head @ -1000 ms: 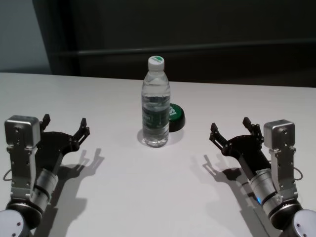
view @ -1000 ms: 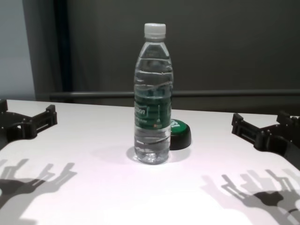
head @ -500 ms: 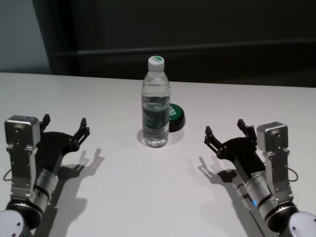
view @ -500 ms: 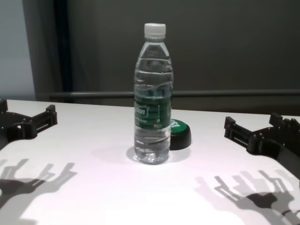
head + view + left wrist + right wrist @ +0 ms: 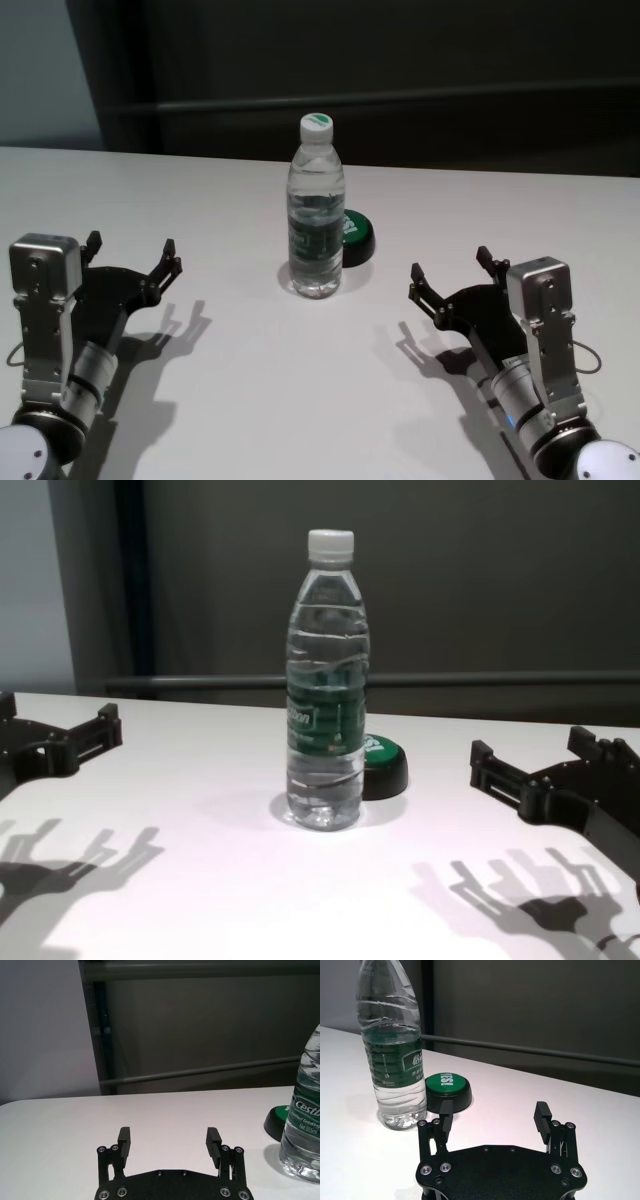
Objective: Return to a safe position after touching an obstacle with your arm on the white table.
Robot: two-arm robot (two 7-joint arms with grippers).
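Right gripper [image 5: 493,1115], fingers [image 5: 541,1116] apart, hovers over the white worktop [image 5: 520,1095]. Beyond stand a water bottle [image 5: 392,1050] and a green-topped puck [image 5: 448,1091], seemingly just apart.

Bottle [image 5: 316,215] stands upright mid-table [image 5: 300,400], roughly centred between the two arms. Puck [image 5: 355,237] sits on the table just behind and to the right of the bottle, close to its base, partly hidden by it in the chest view. Left gripper [image 5: 130,262] is over the table on the left, well apart from the bottle, fingers spread, pointing toward the far edge. Right gripper [image 5: 450,275] is on the right, nearer the bottle than the left one, apart from bottle and puck, fingers spread, angled toward them. A rail [image 5: 400,97] runs behind the table's far edge.
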